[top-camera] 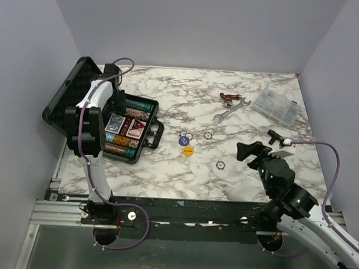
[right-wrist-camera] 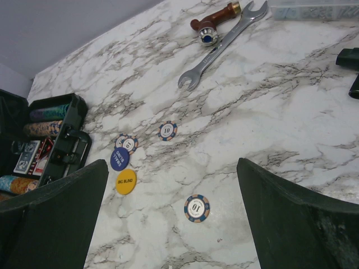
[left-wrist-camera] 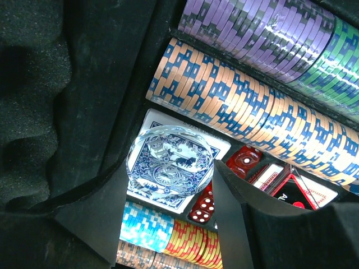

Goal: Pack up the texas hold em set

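Observation:
The black briefcase (top-camera: 64, 101) lies open at the left, its tray (top-camera: 151, 124) filled with rows of coloured chips (left-wrist-camera: 252, 106), a blue card deck (left-wrist-camera: 162, 188), a red deck and red dice (left-wrist-camera: 203, 208). My left gripper (top-camera: 118, 99) hangs over the tray, shut on a clear round disc (left-wrist-camera: 170, 163) just above the blue deck. Loose chips (top-camera: 220, 165) (top-camera: 209, 135), a blue disc (top-camera: 183, 141) and a yellow disc (top-camera: 187, 150) lie on the marble. My right gripper (right-wrist-camera: 173, 168) is open and empty above a "10" chip (right-wrist-camera: 197, 208).
A silver wrench (top-camera: 231, 110) and a brown-handled tool (top-camera: 229, 98) lie at the back centre. A clear compartment box (top-camera: 277, 105) stands at the back right. A small black part (top-camera: 274, 137) lies near my right gripper. The case's handle (top-camera: 157, 135) faces the loose discs.

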Controlling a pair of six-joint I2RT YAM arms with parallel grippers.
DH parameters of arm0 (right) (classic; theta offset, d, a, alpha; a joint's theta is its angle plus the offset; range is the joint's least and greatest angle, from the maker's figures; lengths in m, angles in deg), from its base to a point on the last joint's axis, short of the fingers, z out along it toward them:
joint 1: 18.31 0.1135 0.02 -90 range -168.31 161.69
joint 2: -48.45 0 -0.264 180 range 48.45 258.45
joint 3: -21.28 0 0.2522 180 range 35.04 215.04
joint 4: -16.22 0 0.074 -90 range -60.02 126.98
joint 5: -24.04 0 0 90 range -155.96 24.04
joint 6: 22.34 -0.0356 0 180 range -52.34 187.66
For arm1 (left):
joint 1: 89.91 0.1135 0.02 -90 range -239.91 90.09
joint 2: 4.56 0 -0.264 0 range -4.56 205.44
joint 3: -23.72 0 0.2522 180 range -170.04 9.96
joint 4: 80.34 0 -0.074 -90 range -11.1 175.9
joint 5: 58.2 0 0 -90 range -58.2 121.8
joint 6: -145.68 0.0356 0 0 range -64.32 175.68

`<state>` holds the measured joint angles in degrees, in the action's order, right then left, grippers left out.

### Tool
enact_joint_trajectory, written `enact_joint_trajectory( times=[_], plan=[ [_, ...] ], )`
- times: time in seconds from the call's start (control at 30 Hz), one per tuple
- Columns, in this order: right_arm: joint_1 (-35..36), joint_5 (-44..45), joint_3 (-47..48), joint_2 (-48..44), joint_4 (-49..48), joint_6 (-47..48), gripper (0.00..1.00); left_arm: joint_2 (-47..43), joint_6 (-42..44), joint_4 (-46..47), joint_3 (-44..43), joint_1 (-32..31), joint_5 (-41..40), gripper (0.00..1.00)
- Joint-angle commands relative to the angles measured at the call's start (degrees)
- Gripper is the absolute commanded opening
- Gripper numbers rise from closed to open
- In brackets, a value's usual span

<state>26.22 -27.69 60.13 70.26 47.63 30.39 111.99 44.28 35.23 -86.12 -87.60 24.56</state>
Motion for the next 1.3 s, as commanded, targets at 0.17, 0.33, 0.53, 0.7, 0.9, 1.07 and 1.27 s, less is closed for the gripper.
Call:
enact_joint_trajectory(
  times=[0.17,0.33,0.53,0.7,0.9,1.07,1.27],
  plan=[
    [-0.1,-0.3,0.1,1.1,-0.7,-0.3,1.00,2.6,0.0,-1.2,-3.0,1.0,1.3,0.37],
    [-0.1,-0.4,0.1,1.7,-0.8,-0.3,1.00,3.7,-0.2,-1.8,-3.7,1.0,1.8,0.54],
    [-0.1,-0.5,0.1,1.8,-0.8,-0.3,1.00,1.7,-0.8,-1.7,-3.4,1.0,-0.1,0.67],
    [-0.1,-0.7,0.2,2.2,-0.8,-0.3,1.00,-1.6,-1.5,-1.8,-3.1,1.0,0.9,0.70],
    [-0.1,-0.6,0.4,3.1,-0.8,-0.3,1.00,-10.3,-2.1,0.9,1.2,-2.0,4.0,0.70],
    [-0.1,-0.5,0.5,3.9,-1.0,-0.4,1.00,-16.6,-1.6,4.4,6.2,-10.4,6.0,0.70],
    [0.0,-0.3,0.8,5.2,-1.0,-0.4,1.00,-18.4,-1.2,7.6,10.1,-22.9,12.2,0.76]
  ],
)
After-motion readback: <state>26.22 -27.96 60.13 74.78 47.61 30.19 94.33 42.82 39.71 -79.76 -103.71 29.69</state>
